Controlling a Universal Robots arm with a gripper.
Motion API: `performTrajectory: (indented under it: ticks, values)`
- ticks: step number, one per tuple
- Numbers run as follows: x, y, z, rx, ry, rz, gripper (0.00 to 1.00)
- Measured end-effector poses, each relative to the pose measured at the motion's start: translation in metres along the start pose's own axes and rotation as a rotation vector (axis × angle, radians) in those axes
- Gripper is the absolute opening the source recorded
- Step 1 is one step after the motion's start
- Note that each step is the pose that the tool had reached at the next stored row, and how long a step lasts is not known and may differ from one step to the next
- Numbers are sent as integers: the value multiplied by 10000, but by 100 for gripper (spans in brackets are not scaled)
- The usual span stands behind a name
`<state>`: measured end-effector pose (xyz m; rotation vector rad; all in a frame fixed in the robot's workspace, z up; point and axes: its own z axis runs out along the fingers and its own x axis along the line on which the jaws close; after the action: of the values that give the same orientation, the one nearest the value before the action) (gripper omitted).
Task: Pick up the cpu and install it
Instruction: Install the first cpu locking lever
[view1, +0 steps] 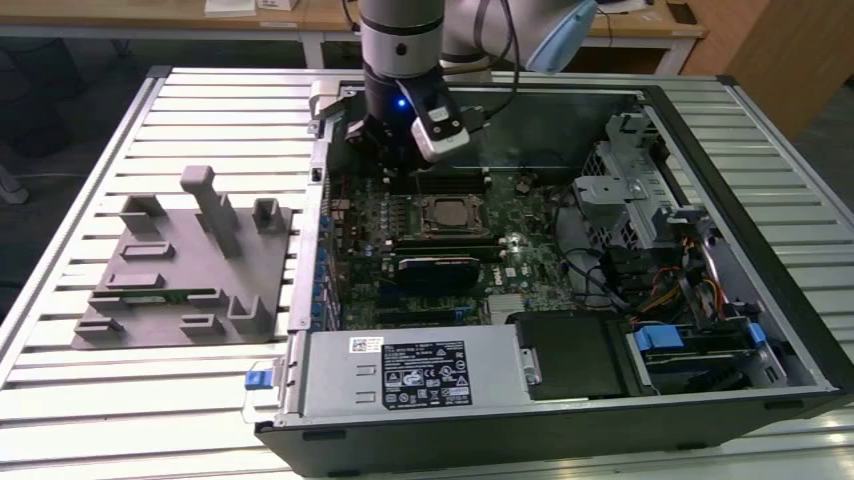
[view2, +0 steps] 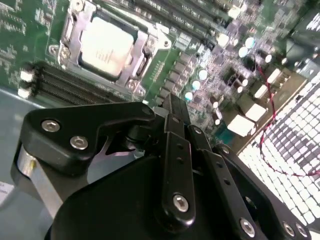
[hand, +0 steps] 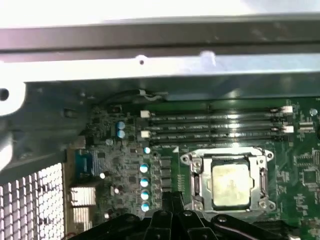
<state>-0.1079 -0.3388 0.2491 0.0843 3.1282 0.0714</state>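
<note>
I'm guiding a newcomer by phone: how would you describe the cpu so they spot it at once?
Look inside the open computer case on the slatted table, at the green motherboard. Near its middle, beside the long dark memory slots, sits a square metal socket frame. The cpu is the flat, pale silver plate lying within that frame, plain and shiny among busy dark parts.

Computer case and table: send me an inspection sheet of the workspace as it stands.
Surface: slatted metal table, open computer case on it.
Job's things: cpu lying in the motherboard socket.
Clutter: grey fixture with posts, on the exterior view's left of the case.
Hands: one hand over the motherboard, beside the socket, apart from the cpu.
Cables: bundled wires by the drive bays.
Surroundings: wooden desks behind.
</note>
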Motion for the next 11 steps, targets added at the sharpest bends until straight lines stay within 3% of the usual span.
performTrajectory:
  ticks: [1, 11]
  values:
    - [8, 0, 0, -136, 6, 0, 11]
    - [25, -6, 0, -1944, 96, 25, 11]
